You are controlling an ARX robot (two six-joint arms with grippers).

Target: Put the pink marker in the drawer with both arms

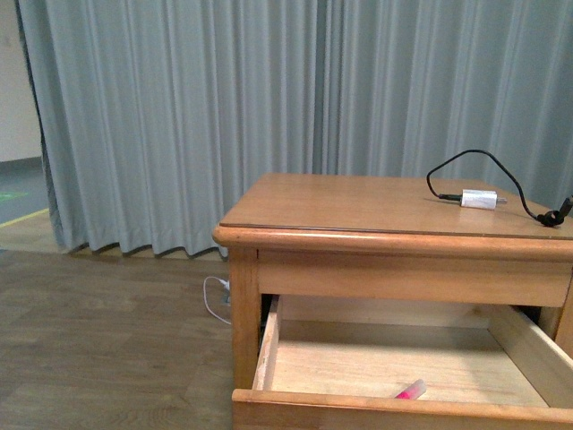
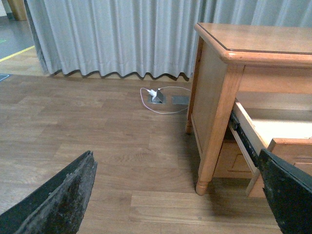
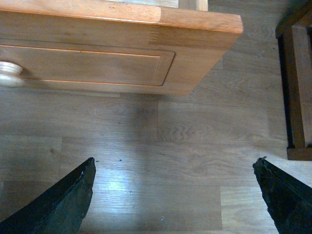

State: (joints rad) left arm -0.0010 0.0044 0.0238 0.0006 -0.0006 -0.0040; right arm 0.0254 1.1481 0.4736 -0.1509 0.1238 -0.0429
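The pink marker [image 1: 411, 391] lies inside the drawer [image 1: 376, 408], near its front edge; the drawer is pulled out of the wooden nightstand [image 1: 376, 210]. Neither arm shows in the front view. My left gripper [image 2: 178, 161] is open and empty above the floor, to the side of the nightstand, with the open drawer [image 2: 278, 131] beside one black finger [image 2: 287, 190]. My right gripper [image 3: 174, 165] is open and empty, looking down past the drawer front [image 3: 97, 53] and its round knob [image 3: 9, 74] to the floor.
A small white plug with a black cable [image 1: 479, 198] lies on the nightstand top. Grey curtains [image 1: 224, 107] hang behind. A floor socket with a white cable [image 2: 158, 96] sits near the curtain. A dark wooden frame [image 3: 297, 87] stands on the floor beside the right gripper.
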